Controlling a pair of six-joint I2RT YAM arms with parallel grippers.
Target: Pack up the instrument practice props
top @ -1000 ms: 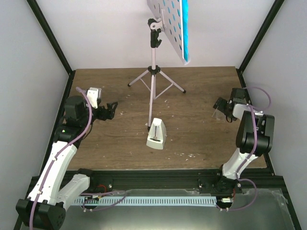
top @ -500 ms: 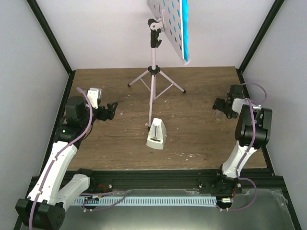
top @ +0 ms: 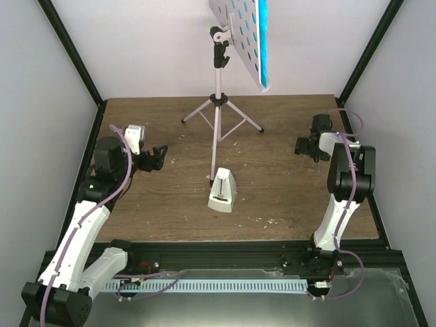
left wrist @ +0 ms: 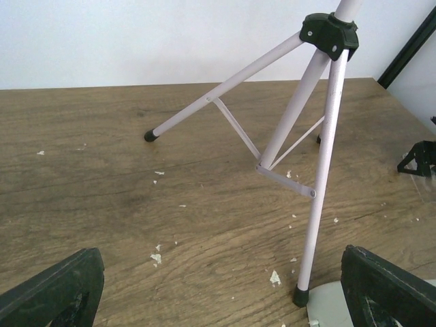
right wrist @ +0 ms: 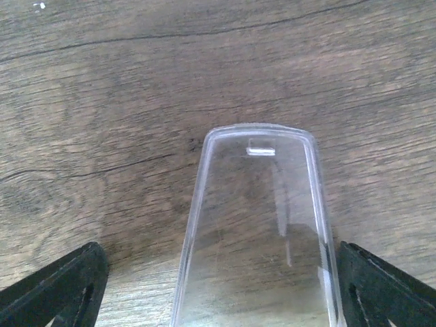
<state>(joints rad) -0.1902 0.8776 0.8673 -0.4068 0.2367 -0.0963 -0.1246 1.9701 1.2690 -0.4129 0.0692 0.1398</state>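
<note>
The pale music stand is upright at the back of the table, its tripod legs spread. A teal-covered booklet rests on its perforated desk. The white pyramid metronome stands by the near tripod foot. My left gripper is open over bare wood, left of the stand. A clear plastic cover lies flat on the table at the right. My right gripper stands open round it, the right finger at its edge and the left finger well apart.
Black frame posts and white walls close in the wooden table on three sides. Small pale flecks are scattered on the wood. A black rail runs along the near edge.
My right gripper has moved toward the back of the table and a little left. The left arm, stand and metronome have not moved.
</note>
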